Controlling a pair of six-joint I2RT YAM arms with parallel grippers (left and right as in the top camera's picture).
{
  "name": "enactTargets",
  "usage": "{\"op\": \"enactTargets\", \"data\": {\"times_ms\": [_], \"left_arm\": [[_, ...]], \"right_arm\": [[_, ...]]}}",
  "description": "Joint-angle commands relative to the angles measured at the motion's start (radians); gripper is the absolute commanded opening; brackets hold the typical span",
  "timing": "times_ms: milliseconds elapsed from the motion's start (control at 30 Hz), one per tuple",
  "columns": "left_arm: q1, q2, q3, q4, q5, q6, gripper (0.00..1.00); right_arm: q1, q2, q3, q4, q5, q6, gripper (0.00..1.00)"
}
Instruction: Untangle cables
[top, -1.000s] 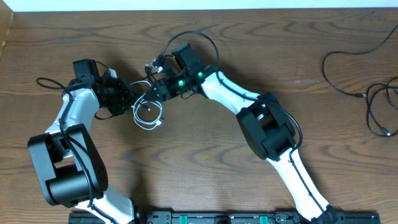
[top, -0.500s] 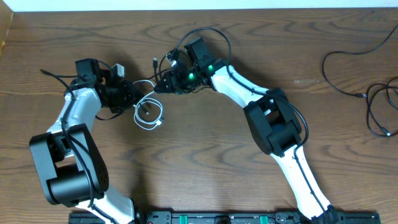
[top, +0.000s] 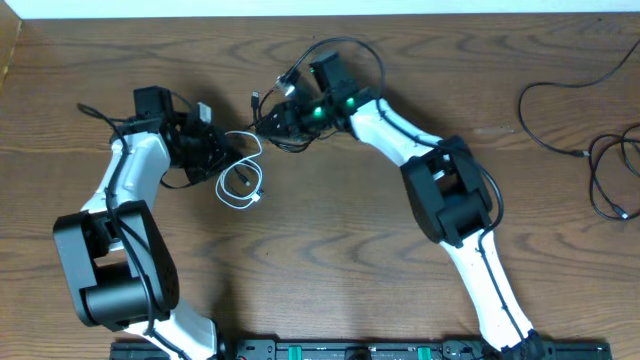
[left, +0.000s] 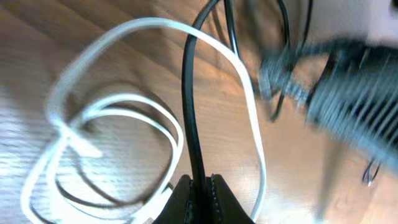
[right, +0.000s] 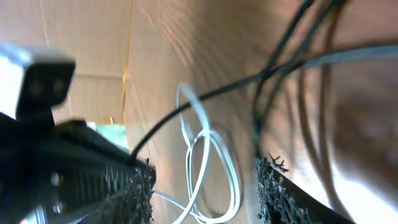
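Two tools sit close to the white cable (top: 240, 185) coiled on the worktop (top: 330, 260): your left tool (top: 212, 152) just up-left of it, your right tool (top: 268, 120) just above. Left wrist view: that tool is clamped on a black cable (left: 189, 112) running across the white loop. Right wrist view: the fingers (right: 134, 186) stand apart, pinching nothing. You're mid-separation, I judge; next, draw the black strand clear of the coil.

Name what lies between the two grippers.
A black cable, pinched by the left gripper, runs toward the right gripper, and the white cable loops across it. Clearest in the left wrist view.
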Motion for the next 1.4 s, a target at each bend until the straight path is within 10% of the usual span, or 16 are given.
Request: {"op": "enactTargets", "data": {"times_ms": [0,633,967,1367], "left_arm": [[-0.043,0.002,0.016,-0.044,0.02,0.093,0.07],[-0.108,0.002,0.014,-0.051,-0.011,0.159,0.07],[-0.108,0.002,0.008,-0.053,-0.057,0.159,0.08],[-0.108,0.002,0.008,-0.099,-0.195,0.159,0.07]], "right_arm": [[-0.018,0.018,-0.004,-0.011,-0.009,0.066,0.49],[0.004,0.018,-0.004,-0.165,-0.019,0.134,0.35],[0.027,0.018,-0.004,-0.154,0.174,-0.129,0.02],[-0.018,0.003,0.007,-0.096,0.165,-0.215,0.01]]}}
